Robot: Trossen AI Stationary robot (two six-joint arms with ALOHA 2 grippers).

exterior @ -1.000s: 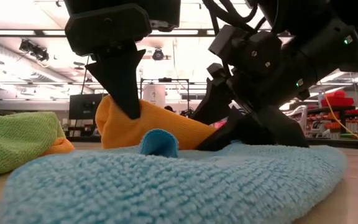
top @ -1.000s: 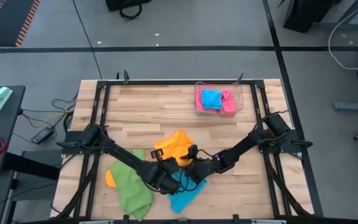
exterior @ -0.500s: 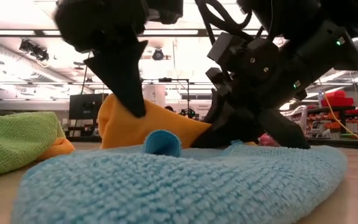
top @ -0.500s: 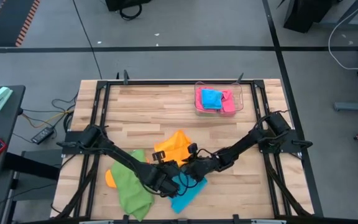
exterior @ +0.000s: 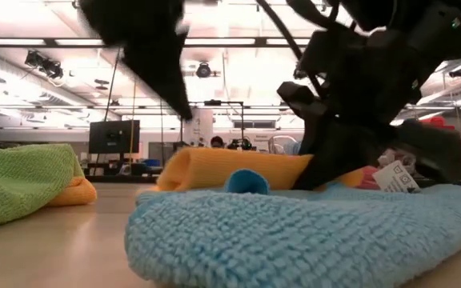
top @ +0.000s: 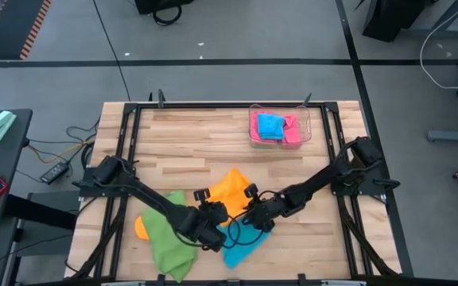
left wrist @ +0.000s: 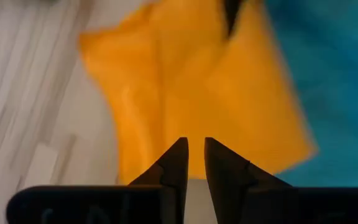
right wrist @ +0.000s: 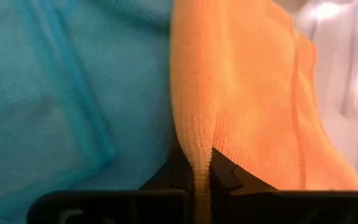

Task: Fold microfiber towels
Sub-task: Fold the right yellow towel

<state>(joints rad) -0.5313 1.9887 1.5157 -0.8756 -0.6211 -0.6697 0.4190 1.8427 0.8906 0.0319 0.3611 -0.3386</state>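
Nubbly looped blue cloth [exterior: 294, 232], finer-knit orange cloth [right wrist: 253, 112], pale planked wood table [top: 189, 143], matt black claws

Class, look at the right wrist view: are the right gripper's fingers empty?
No: the right gripper is shut on an edge of the orange towel, which runs down between its fingers.

Around the orange towel [top: 230, 189] the near half of the table [top: 181, 143] is crowded: the left gripper [top: 211, 213] and right gripper [top: 254, 216] flank it, the blue towel [top: 241, 245] lies just in front, the green towel [top: 168, 238] to its left. Behind it bare wood runs to the clear tray [top: 281, 127] (far right corner, holding folded cloths).
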